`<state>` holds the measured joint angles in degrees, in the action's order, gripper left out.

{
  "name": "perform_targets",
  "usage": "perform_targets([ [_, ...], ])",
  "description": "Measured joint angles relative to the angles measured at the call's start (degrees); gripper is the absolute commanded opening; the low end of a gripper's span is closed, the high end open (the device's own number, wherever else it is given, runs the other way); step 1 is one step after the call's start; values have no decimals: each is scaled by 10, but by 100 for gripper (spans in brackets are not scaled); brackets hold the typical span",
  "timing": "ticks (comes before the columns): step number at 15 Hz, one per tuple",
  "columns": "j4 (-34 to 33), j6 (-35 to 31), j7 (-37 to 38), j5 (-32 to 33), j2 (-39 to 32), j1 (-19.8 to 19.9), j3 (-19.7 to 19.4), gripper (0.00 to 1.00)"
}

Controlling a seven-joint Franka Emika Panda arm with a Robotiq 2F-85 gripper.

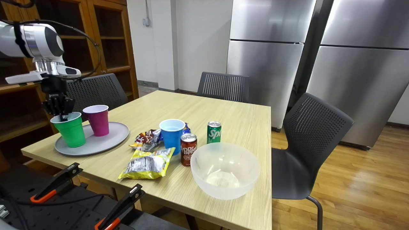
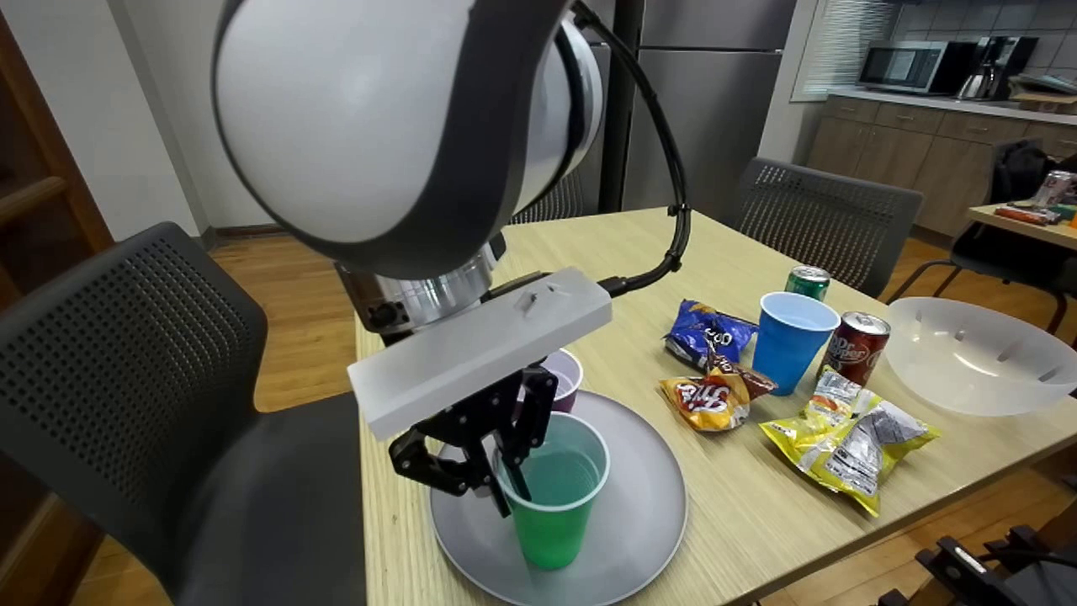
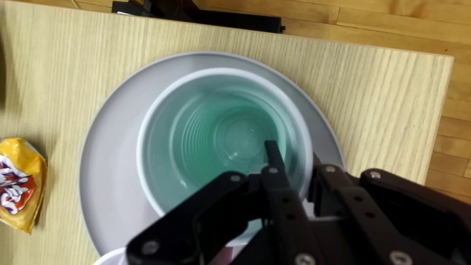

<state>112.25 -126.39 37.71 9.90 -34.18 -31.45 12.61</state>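
A green cup point(image 1: 72, 132) stands upright on a round grey plate point(image 1: 119, 131) near the table corner. My gripper point(image 3: 294, 152) points down at its rim, one finger point(image 3: 274, 154) inside the cup and the other outside, partly hidden by the rim. Green cup wall shows between the inner finger and the rim, so the jaws stand apart around the wall without clamping it. In an exterior view the gripper point(image 2: 513, 498) straddles the same rim. A magenta cup point(image 1: 99, 123) shares the plate, close beside the green one.
Across the table are a blue cup point(image 1: 172, 134), a Dr Pepper can point(image 1: 188, 153), a Sprite can point(image 1: 213, 134) and a frosted bowl point(image 1: 223, 190). Snack bags lie near them, including a yellow one point(image 1: 145, 164) and a blue one point(image 2: 707, 332). Chairs surround the table.
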Motion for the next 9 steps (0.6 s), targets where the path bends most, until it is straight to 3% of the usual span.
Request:
perform_targets([
  [7, 0, 0, -9, 0, -3, -1, 0, 99],
  [9, 0, -4, -11, 0, -2, -1, 0, 100],
])
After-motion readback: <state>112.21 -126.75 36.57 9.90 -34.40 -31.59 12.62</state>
